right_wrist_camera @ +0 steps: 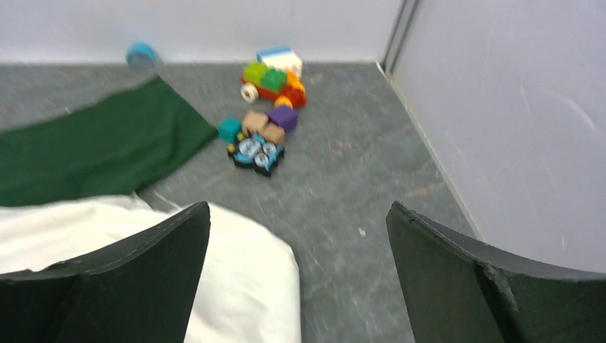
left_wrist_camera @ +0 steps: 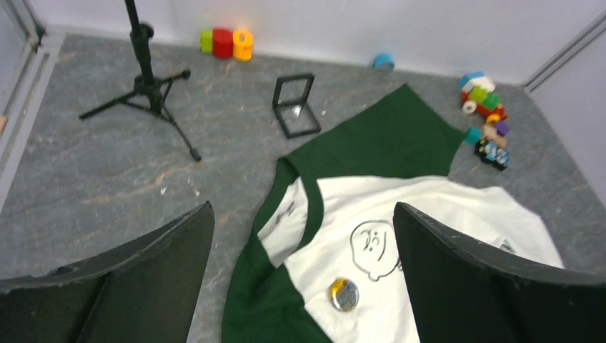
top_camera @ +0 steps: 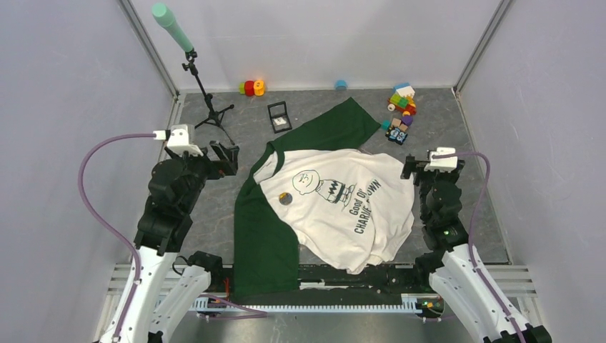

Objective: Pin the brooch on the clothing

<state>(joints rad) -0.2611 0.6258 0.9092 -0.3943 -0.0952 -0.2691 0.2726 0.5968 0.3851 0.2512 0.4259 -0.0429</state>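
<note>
The cream-white T-shirt (top_camera: pixel 343 207) with dark green sleeves lies flat in the middle of the table. It also shows in the left wrist view (left_wrist_camera: pixel 443 214) and the right wrist view (right_wrist_camera: pixel 236 271). The small round brooch (top_camera: pixel 285 199) sits on the shirt's chest beside the cartoon boy's head, and it shows in the left wrist view (left_wrist_camera: pixel 343 294). My left gripper (top_camera: pixel 227 158) is open and empty, held above the table left of the collar. My right gripper (top_camera: pixel 413 167) is open and empty, above the shirt's right edge.
A small black open box (top_camera: pixel 279 117) sits behind the shirt. A black tripod (top_camera: pixel 204 107) with a green-tipped pole stands at the back left. Toy blocks (top_camera: pixel 400 114) lie at the back right, coloured rings (top_camera: pixel 251 87) and a blue cap (top_camera: pixel 341 84) by the back wall.
</note>
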